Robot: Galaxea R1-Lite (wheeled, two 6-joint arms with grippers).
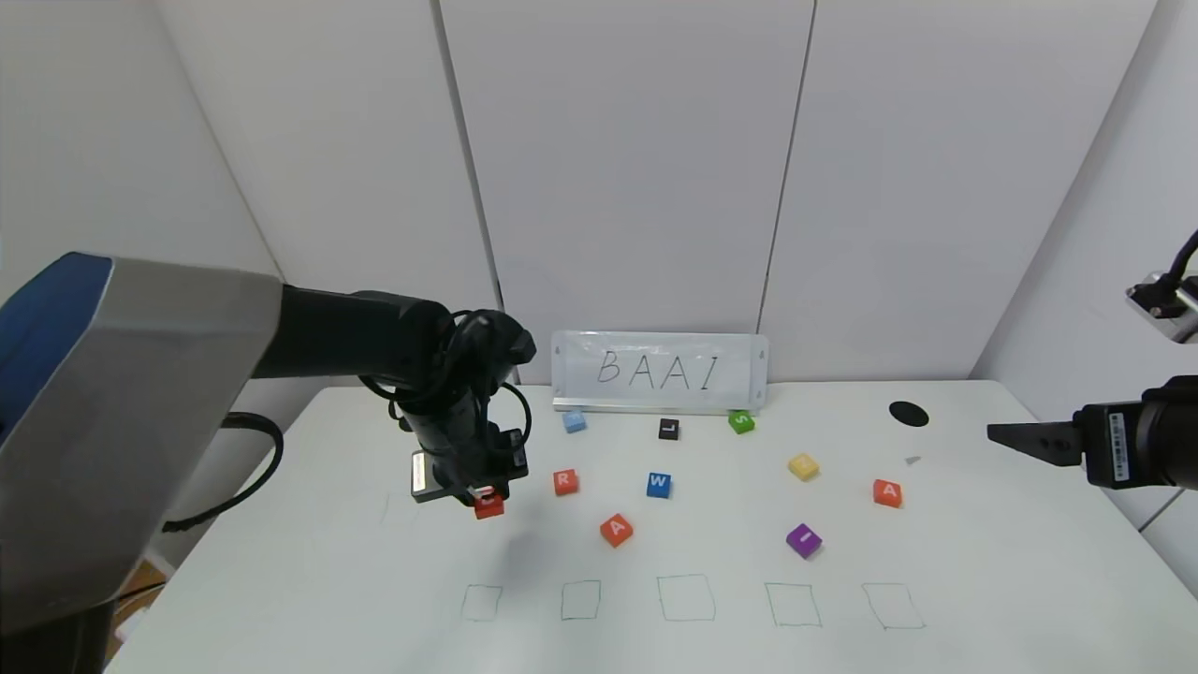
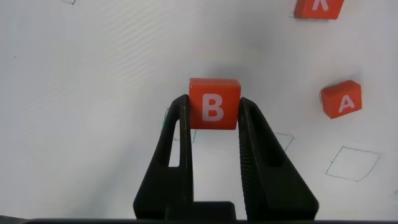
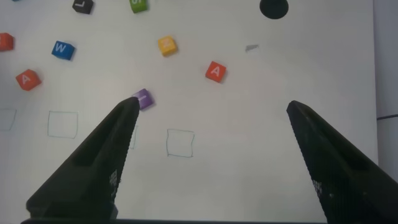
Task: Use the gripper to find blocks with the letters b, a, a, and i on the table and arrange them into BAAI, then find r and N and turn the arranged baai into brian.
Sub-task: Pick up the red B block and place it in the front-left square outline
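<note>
My left gripper clamps the B between both fingers, lifted above the table at nine o'clock of the R. One A lies at five o'clock of the R; the I and other A lie far at three. My right gripper hangs spread wide and empty at the table's right edge.

Bright, even light on the table; soft shadows under blocks; perhaps slight blur at head-view edges
</note>
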